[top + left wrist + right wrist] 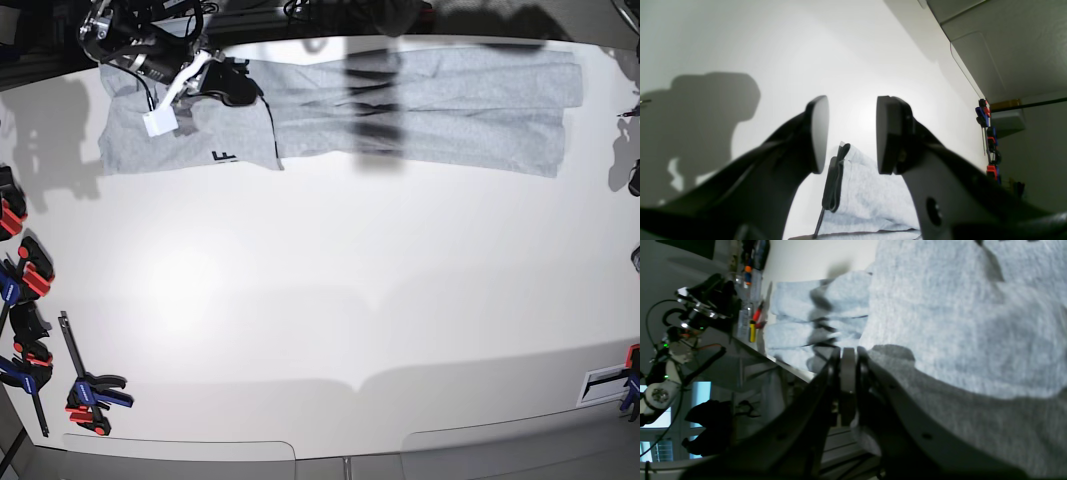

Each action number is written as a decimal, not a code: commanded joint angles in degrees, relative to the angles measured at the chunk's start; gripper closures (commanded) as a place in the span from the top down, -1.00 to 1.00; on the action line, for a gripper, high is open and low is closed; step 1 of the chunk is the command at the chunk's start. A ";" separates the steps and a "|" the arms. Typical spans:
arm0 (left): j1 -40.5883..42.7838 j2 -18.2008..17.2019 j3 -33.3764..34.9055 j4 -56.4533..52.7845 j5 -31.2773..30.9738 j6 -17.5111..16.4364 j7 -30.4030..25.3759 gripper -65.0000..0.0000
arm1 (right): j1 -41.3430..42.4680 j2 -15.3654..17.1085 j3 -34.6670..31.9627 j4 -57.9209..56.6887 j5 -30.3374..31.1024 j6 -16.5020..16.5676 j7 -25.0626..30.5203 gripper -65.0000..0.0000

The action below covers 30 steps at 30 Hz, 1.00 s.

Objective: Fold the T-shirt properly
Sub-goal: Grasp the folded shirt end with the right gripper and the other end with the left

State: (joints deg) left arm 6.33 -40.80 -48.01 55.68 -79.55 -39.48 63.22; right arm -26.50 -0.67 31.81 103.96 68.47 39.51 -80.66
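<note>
T-shirt [400,105] lies along the bench's [330,300] far edge, mid-fold. Right end effector [848,355] pinches its folded end (lettering showing); left end effector [852,133] gapes empty. Next: let go of that end.

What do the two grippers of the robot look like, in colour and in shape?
The left gripper has two black curved fingers that end in flat rounded pads. The right gripper has dark fingers with a pale grey strip between them. In the base view the right arm is black and silver, with a small white block.
</note>
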 commanded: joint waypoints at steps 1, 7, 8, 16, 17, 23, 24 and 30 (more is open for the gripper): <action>-0.31 -1.92 -0.37 0.98 -1.53 -0.52 -0.70 -0.33 | -0.35 0.17 0.04 1.05 1.64 0.49 0.66 -1.00; -0.31 -1.92 -0.37 0.98 -1.53 -0.52 -0.74 -0.33 | -0.33 0.20 0.02 1.05 2.71 0.49 0.66 -1.00; -0.31 -1.92 -0.37 0.98 -1.53 -0.52 -0.74 -0.33 | -0.33 0.20 0.02 1.05 2.71 0.49 0.66 -1.00; -0.31 -1.92 -0.39 0.98 -1.46 -0.52 -3.78 -0.33 | -0.33 0.22 0.04 1.05 7.23 0.49 0.66 -0.20; -0.31 -1.92 -0.39 0.98 -1.29 -0.52 -3.76 -0.29 | -0.33 0.22 0.04 1.07 9.20 0.49 0.66 -0.20; 0.70 -1.90 -0.39 0.98 4.70 -0.52 -5.01 0.11 | 1.07 0.22 0.04 4.87 16.53 0.49 0.66 -0.20; 1.42 -1.92 -0.39 0.98 4.79 -0.52 -5.01 0.11 | 1.73 0.20 0.04 5.88 16.53 0.49 0.66 -0.20; 6.51 -0.63 -0.39 0.98 4.50 -0.52 -5.03 0.11 | 6.58 0.20 0.04 8.85 16.53 0.49 0.66 -0.20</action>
State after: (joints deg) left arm 12.97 -39.90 -48.01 55.68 -73.49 -39.46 58.63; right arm -20.14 -0.71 31.81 111.72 83.37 39.51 -81.06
